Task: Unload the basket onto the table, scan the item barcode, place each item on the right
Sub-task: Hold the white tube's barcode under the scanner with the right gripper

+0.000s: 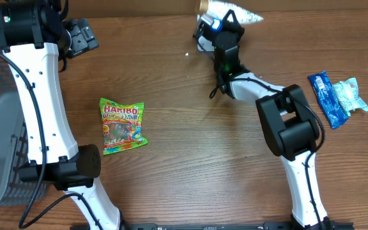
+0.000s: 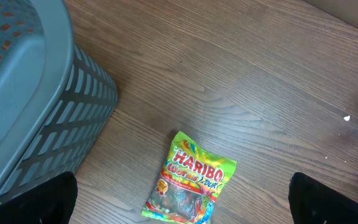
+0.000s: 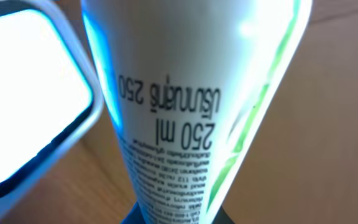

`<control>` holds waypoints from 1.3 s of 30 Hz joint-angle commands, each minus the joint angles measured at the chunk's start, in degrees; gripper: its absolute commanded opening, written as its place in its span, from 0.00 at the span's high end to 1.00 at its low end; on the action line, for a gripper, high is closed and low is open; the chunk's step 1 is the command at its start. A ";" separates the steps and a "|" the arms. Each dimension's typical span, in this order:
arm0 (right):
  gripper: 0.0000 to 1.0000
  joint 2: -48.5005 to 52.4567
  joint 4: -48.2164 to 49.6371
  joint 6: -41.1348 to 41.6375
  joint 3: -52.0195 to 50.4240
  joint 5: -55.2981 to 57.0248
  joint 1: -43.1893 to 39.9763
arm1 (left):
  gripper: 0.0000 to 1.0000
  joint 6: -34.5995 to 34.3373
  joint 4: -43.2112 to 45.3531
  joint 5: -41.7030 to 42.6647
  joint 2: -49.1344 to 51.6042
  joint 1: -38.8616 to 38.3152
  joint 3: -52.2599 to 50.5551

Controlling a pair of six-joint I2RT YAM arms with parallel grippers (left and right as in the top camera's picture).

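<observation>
A wooden bench (image 1: 184,160) is seen from above, with a robot arm at each side. The right arm (image 1: 286,121) reaches to the far middle edge of the bench, and the right jaws are closed tight on a white tube (image 1: 235,13), gripping it there. The tube lies roughly crosswise, with a gold end toward the left and its narrow end pointing right. In the right wrist view the tube (image 3: 185,106) fills the middle of the frame. Its printing is upside down and reads "250 ml", a green stripe runs down its right side, and a blue glow edges its left. Just beside it on the left is a bright white panel (image 3: 30,93) with a rounded pale frame; what it is cannot be told. The left arm (image 1: 40,96) stretches up the left side of the bench, and the left jaws are spread fully wide, holding and touching nothing. In the left wrist view the two dark fingers (image 2: 36,202) sit in the bottom corners, far apart. Between them, down on the bench, lies a green Haribo bag (image 2: 188,180), flat and face up, left of centre in the overhead view. A grey slotted basket (image 2: 36,93) stands at the left edge, near the bag but apart from it. At the right edge lie a blue packet (image 1: 326,99) and a pale green packet (image 1: 351,94), touching each other and well apart from the tube.
</observation>
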 commanded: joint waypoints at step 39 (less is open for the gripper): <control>0.96 5.64 2.95 -11.54 9.97 1.01 -0.59 | 0.00 0.81 0.04 0.24 -0.81 0.11 0.24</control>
